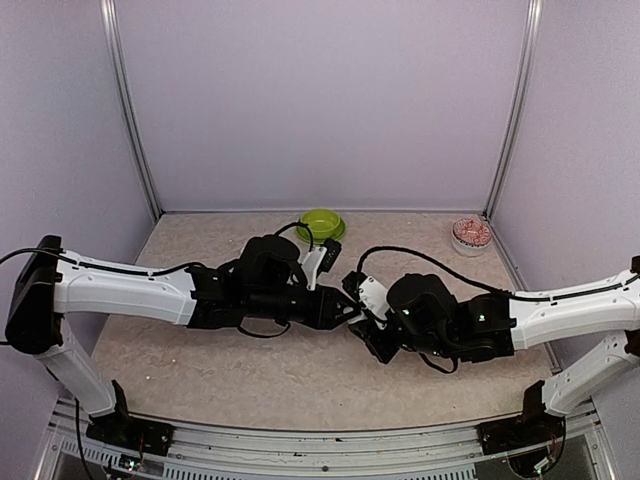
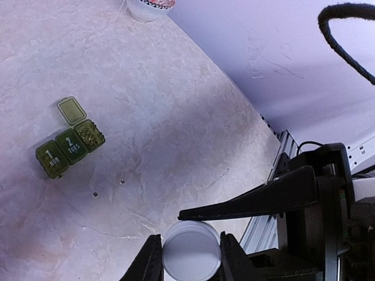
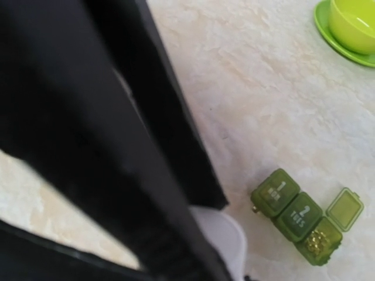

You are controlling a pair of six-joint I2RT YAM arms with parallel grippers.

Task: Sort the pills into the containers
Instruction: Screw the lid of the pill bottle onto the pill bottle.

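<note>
**Task status: partly complete.**

- The pill box (image 2: pixel 69 146) is lying flat on the tabletop (image 2: pixel 176 117). Of its three compartments, the two marked 1 MON and 2 TUES are showing shut lids. What they hold cannot be told.
- The third compartment, at the end of the pill box next to 2 TUES, is standing open with its lid (image 2: pixel 71 110) flipped back. Small yellowish pills (image 2: pixel 89 136) are lying inside it, so one fill appears done.
- Two tiny specks (image 2: pixel 122 181) are lying on the tabletop near the pill box, on its long side. They are probably stray pills waiting to be collected.
- The left hand (image 2: pixel 189 243) is hovering well apart from the pill box and is gripping a white round object (image 2: pixel 190 256) between both fingers. Whether this is a bottle or its cap cannot be told.
- The right hand (image 1: pixel 366 303) is meeting the left hand at that same object. Whether it is gripping cannot be told.

**Remaining, as judged:** the supply is likely being opened. Two compartments are awaiting opening and filling.
</note>
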